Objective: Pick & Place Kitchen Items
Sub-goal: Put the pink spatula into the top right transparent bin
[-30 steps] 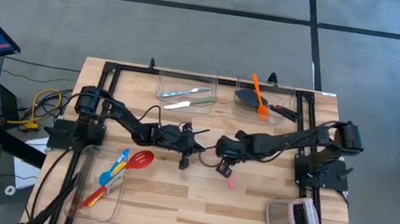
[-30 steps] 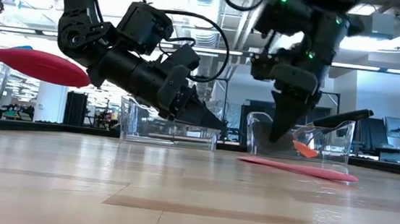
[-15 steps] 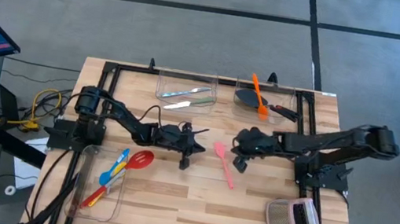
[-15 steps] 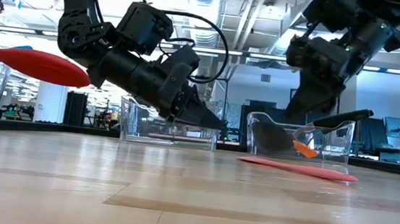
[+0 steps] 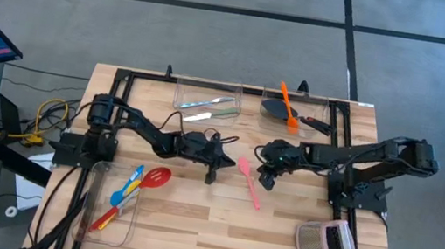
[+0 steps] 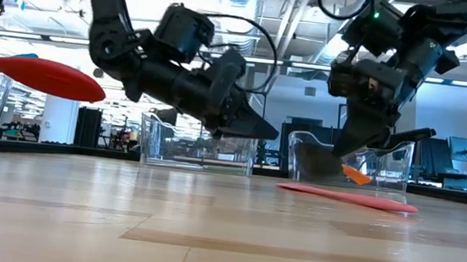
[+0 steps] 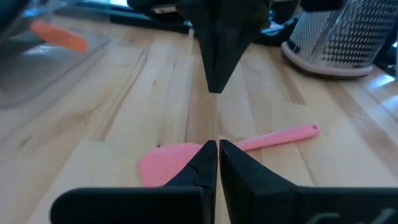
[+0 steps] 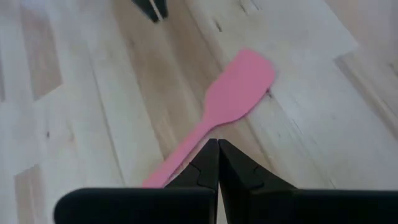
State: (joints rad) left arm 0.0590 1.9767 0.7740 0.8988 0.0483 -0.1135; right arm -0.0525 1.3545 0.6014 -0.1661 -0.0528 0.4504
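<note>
Your counter (image 5: 276, 239): pale wood planks, black frame rails around edges. Pink spatula (image 5: 248, 181) lies flat mid-counter. Two clear bins (image 5: 207, 94) at far edge, third bin (image 5: 108, 206) near left. Grey mesh object (image 5: 325, 244) sits near right corner.

The worktop (image 5: 216, 229) is pale wood in plank stripes, framed by black rails. On it lies a pink spatula (image 5: 248, 181). A red slotted spoon (image 5: 158, 177) lies with blue, yellow and orange handles in a clear bin (image 5: 92, 211). An orange spatula (image 5: 288, 108) crosses a black turner (image 5: 276, 109). Silvery cutlery (image 5: 210, 102) sits in another clear bin. Both arms are black. A grey mesh grater (image 5: 321, 245) has a pink rim.
</note>
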